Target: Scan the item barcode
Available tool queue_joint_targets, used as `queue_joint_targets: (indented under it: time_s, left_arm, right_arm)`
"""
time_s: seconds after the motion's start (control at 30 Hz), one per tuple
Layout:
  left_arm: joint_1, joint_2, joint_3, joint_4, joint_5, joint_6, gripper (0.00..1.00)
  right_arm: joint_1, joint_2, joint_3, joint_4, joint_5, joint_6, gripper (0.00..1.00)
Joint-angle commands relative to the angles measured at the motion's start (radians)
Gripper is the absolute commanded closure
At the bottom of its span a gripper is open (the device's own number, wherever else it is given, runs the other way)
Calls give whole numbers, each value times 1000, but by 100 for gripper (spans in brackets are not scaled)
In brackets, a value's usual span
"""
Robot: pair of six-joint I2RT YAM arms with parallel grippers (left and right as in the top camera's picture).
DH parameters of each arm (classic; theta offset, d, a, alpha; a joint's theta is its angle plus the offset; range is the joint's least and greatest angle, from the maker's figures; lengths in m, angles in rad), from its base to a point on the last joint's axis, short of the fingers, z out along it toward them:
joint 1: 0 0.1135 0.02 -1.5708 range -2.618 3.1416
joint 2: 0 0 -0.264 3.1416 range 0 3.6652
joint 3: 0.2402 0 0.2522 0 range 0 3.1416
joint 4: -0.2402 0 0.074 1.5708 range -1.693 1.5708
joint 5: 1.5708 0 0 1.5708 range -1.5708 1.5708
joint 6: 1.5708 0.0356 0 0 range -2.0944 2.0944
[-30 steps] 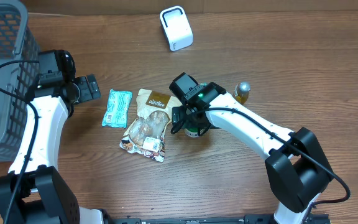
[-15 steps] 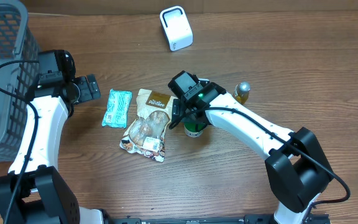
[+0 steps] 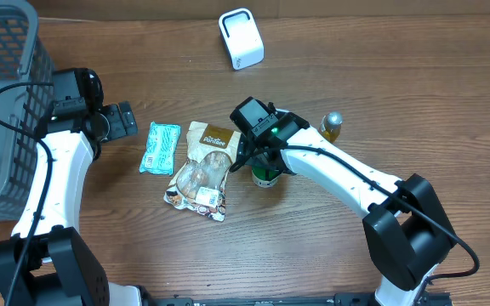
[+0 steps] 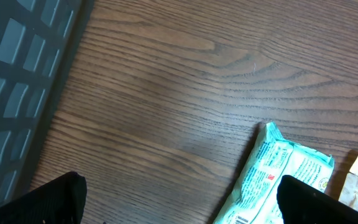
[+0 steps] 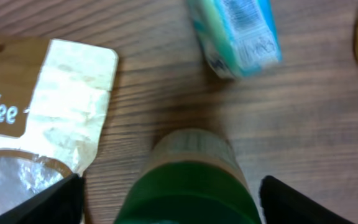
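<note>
Straddles blurred, half-cropped green bottle (image 5: 194, 155) with right gripper (image 5: 173, 190) spread; sides untouched. Holds left gripper (image 4: 179, 190) splayed wide; fingertips mostly cropped.

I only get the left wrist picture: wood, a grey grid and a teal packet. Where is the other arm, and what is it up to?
Observer: The right gripper hangs over a green container that stands beside a snack bag.
Operator: Has it grabbed the container?
Observer: Not that I can see. Its fingers stand apart, one on either side of the container.
Operator: And where would it scan the thing?
Observer: A white box-shaped device, probably the scanner, stands near the far edge of the table.
</note>
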Motion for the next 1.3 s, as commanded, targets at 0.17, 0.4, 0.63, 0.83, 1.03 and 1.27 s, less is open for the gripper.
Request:
queue_joint_targets:
  time_s: [0.17,0.4,0.63,0.83,1.03,1.27]
  left_arm:
    - [-6,-15,21,1,-5,11,1]
    - [-7,-15,22,1,-5,11,0]
    - [-7,-15,22,1,-5,11,1]
    - [-7,-15,22,1,-5,11,0]
    - [-7,-15,22,1,-5,11,1]
    - [-7,-15,22,1,-5,11,0]
  right_arm:
    - [-1,-5,-5,-38,0,259,16]
    - [-1,-5,-5,-71,0,259,21]
    - [-1,-5,-5,-74,1,252,32]
    - [-1,-5,-5,-78,1,192,39]
    - [-1,-5,-5,-77,2,47,41]
    - [-1,-5,-5,-82,9,-345,41]
